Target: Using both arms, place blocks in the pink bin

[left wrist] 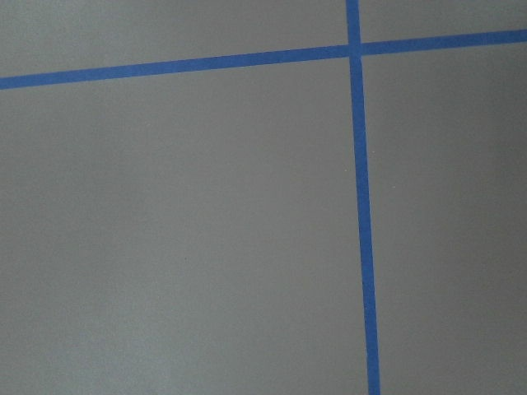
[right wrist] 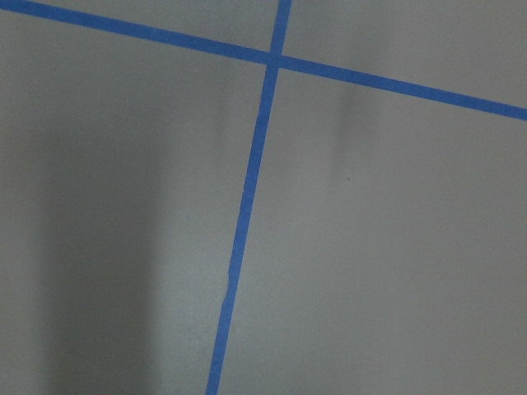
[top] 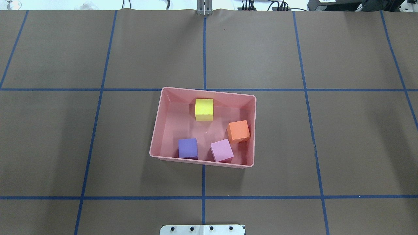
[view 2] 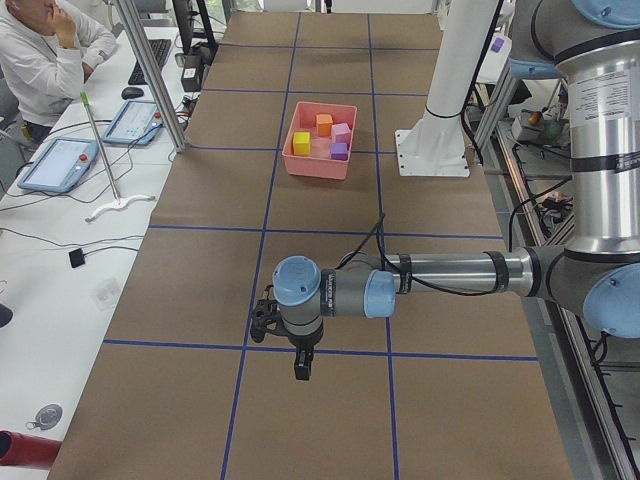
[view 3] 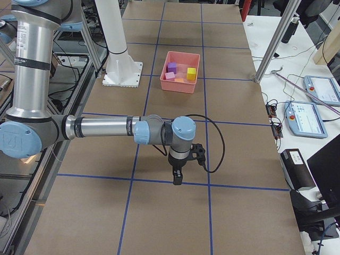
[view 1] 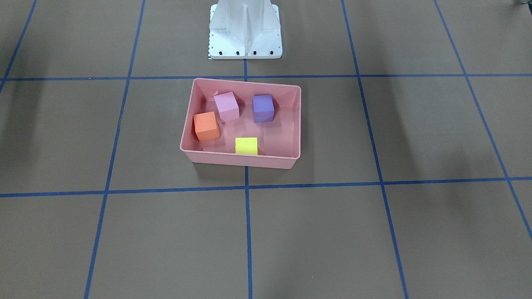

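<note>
The pink bin (top: 165, 124) sits at the table's middle and also shows in the front-facing view (view 1: 241, 161). Inside it lie the orange block (top: 238, 131), the yellow-green block (top: 204, 109), the purple block (top: 188, 148) and the light pink block (top: 221, 150). My left gripper (view 2: 302, 372) shows only in the exterior left view, pointing down over bare table far from the bin. My right gripper (view 3: 177, 180) shows only in the exterior right view, likewise far from the bin. I cannot tell whether either is open or shut. Both wrist views show only brown table and blue tape.
The white pedestal base (view 1: 245, 29) stands just behind the bin. Blue tape lines (top: 204, 182) grid the brown table. An operator (view 2: 40, 50) sits at a side bench with tablets (view 2: 58, 165). More tablets (view 3: 305, 114) lie on the other side.
</note>
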Tool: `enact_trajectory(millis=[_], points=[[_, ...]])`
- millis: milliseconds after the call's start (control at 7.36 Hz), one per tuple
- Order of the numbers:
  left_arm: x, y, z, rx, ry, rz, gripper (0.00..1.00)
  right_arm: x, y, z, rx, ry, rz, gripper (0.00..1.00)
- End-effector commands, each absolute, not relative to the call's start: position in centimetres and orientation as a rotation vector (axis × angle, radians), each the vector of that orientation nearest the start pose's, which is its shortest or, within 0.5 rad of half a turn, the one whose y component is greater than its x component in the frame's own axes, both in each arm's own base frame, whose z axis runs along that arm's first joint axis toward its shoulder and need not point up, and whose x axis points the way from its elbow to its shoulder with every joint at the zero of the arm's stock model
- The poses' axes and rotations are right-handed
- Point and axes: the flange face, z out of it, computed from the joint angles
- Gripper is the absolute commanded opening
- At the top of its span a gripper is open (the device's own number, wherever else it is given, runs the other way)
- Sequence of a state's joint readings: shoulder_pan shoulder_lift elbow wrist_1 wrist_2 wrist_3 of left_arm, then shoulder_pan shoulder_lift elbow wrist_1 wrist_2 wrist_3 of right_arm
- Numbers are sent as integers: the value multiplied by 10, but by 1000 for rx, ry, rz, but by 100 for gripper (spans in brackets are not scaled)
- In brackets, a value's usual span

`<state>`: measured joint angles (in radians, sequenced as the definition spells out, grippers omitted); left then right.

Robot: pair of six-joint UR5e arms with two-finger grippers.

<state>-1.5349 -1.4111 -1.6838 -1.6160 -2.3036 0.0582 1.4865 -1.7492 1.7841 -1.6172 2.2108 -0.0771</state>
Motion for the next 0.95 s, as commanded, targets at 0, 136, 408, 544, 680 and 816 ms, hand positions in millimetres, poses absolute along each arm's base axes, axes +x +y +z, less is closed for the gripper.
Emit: enact_trajectory(millis=[0, 136, 408, 544, 680, 816], points=[[-49, -431, 663, 27, 736, 98, 100, 41, -398, 664, 28, -636, -127, 100], [-48, -444, 652, 51, 735, 109, 100, 41, -396, 665, 36, -637, -129, 100], [-48, -449, 644, 79, 728, 125, 100, 41, -396, 666, 32, -635, -129, 100], [-48, -451, 640, 88, 726, 129, 100, 41, -396, 666, 33, -636, -130, 100], [-48, -451, 640, 88, 726, 129, 100, 41, -394, 667, 32, -636, -133, 100], [-48, -451, 640, 88, 726, 129, 100, 41, -394, 668, 29, -635, -132, 100]])
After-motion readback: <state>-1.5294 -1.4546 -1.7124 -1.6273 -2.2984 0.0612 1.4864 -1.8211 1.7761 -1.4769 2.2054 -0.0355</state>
